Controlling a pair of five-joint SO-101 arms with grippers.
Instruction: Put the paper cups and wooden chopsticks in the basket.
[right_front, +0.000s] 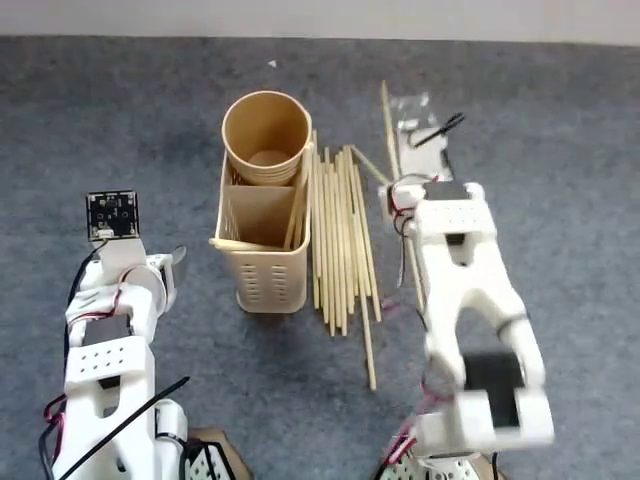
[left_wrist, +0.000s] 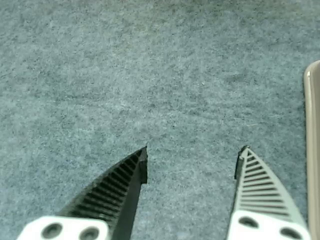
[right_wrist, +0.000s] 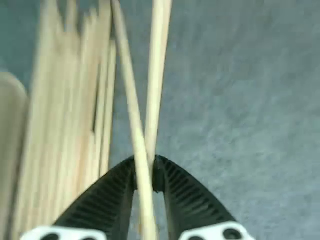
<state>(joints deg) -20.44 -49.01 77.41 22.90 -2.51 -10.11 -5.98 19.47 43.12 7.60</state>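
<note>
Lying in a loose pile on the carpet (right_front: 150, 120) just beside the basket (right_front: 262, 280) are the wooden chopsticks (right_front: 340, 240); a paper cup (right_front: 265, 135) stands in the basket's far end. The right gripper (right_wrist: 145, 167), arm stretched forward, pinches two crossed chopsticks (right_wrist: 157, 75). The left gripper (left_wrist: 192, 155) hangs spread wide, holding nothing.

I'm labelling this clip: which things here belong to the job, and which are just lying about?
Job: basket; paper cups standing in it; wooden chopsticks beside it; right tool, shut on some of them.
Lying about: clear wrapper on the carpet.
</note>
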